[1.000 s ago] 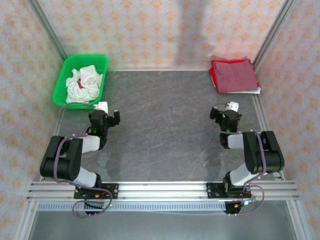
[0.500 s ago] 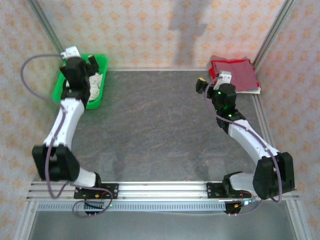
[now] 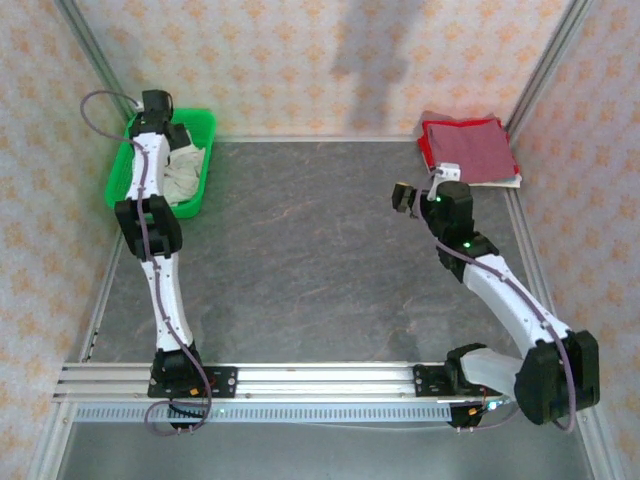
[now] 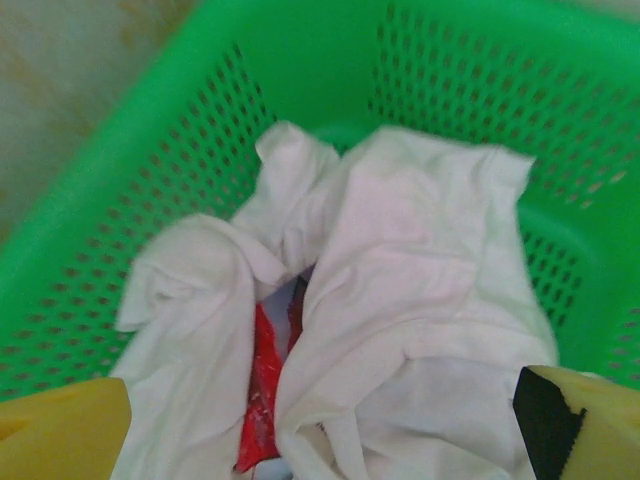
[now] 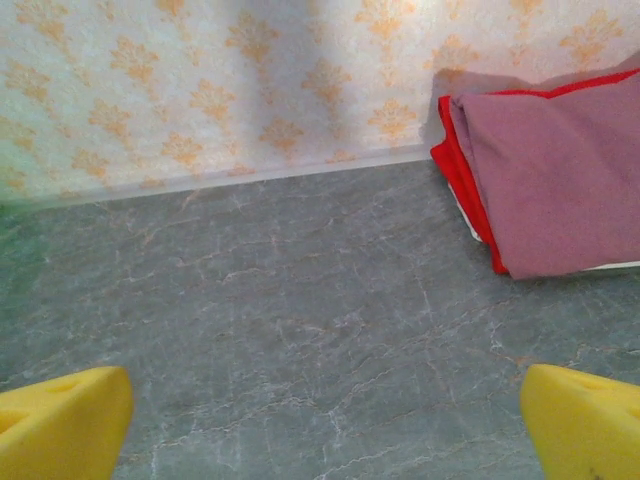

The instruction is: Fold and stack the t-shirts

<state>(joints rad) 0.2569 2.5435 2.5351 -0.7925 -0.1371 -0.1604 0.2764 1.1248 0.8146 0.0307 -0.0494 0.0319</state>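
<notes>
Counting the cloth first, we found two t-shirts that we could be sure of: one white soft-cloth t-shirt (image 4: 400,280), crumpled, with a red print (image 4: 262,390) showing in a fold, and one dark red cloth t-shirt (image 3: 470,150), folded square. There was one green plastic mesh basket (image 4: 300,40), and the white shirt lay inside it at the far left corner of the grey stone-patterned table (image 3: 300,250). The dark red shirt lay flat on the table in the far right corner, close to the patterned back wall (image 5: 200,80). A bright red edge (image 5: 460,170) and a thin white edge (image 5: 612,267) showed beneath it; we could not tell whether these were further shirts.

We counted two arms. The left arm (image 3: 150,225) stretched long from its base at the near edge up to the basket, wrist above the rim. The left gripper (image 4: 320,425) pointed down into the basket, just above the white shirt, its yellow fingers spread wide with nothing between them. The right arm (image 3: 500,290) reached forward with a bend at the elbow. The right gripper (image 5: 322,425) hung over bare table, near the folded shirt and to its left, apart from it, facing the back wall, fingers likewise wide and holding nothing.
</notes>
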